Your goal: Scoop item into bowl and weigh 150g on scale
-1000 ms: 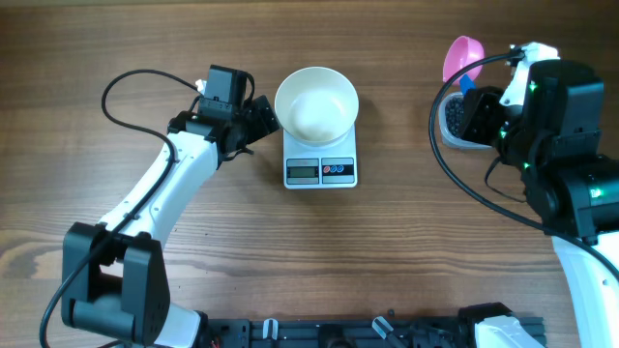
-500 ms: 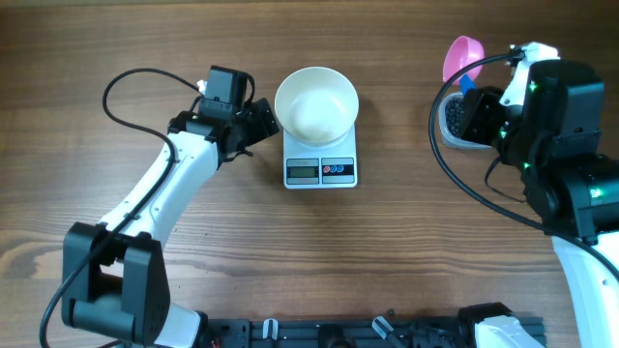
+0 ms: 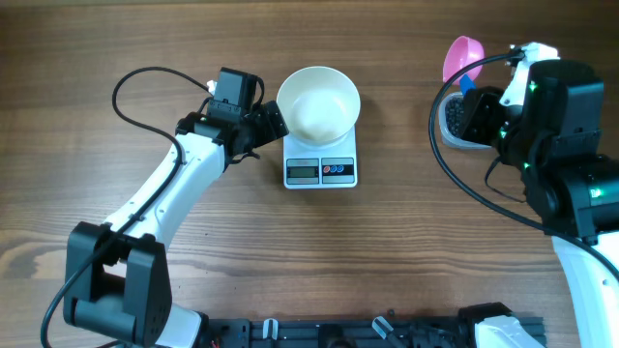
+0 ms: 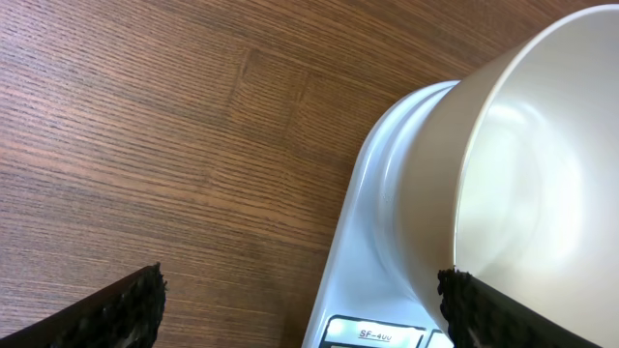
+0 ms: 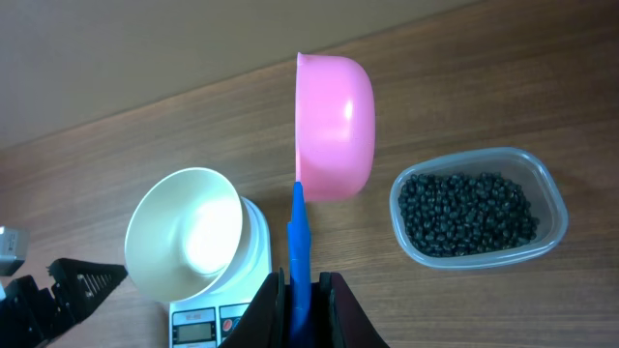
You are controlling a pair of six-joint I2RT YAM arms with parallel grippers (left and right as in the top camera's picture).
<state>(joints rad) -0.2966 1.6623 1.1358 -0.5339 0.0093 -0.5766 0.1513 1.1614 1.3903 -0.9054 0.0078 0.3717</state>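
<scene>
- The scale (image 3: 320, 170) lies flat on the wooden table (image 3: 406, 251), near the centre in the overhead view
- Its grey display and 3 small round buttons are on the front edge; the reading is too small to make out
- The bowl (image 3: 318, 101) stands upright on the scale platform and covers most of it; its inside shows plain white
- The left gripper (image 3: 272, 123) sits just beside the bowl's rim on the left arm's side, with its jaws spread wide and gripping nothing
- In the left wrist view, 1 of its fingers (image 4: 116, 314) is over bare table, and the other overlaps the lower wall of the bowl; whether it touches the bowl cannot be told
- The right gripper (image 5: 298, 295) has its jaws closed on the blue handle (image 5: 299, 232) of a pink scoop (image 5: 334, 126)
- The scoop is held in the air on its edge, with its mouth turned toward the bowl side and its rounded back toward the tub (image 5: 476, 255); its inside is not visible in the right wrist view
- The tub is clear plastic and stands on the table well apart from the scale, on the right arm's side; in the overhead view the right arm hides most of it
- The beads (image 5: 467, 213) lie in the tub as a dark grainy layer across its floor
</scene>
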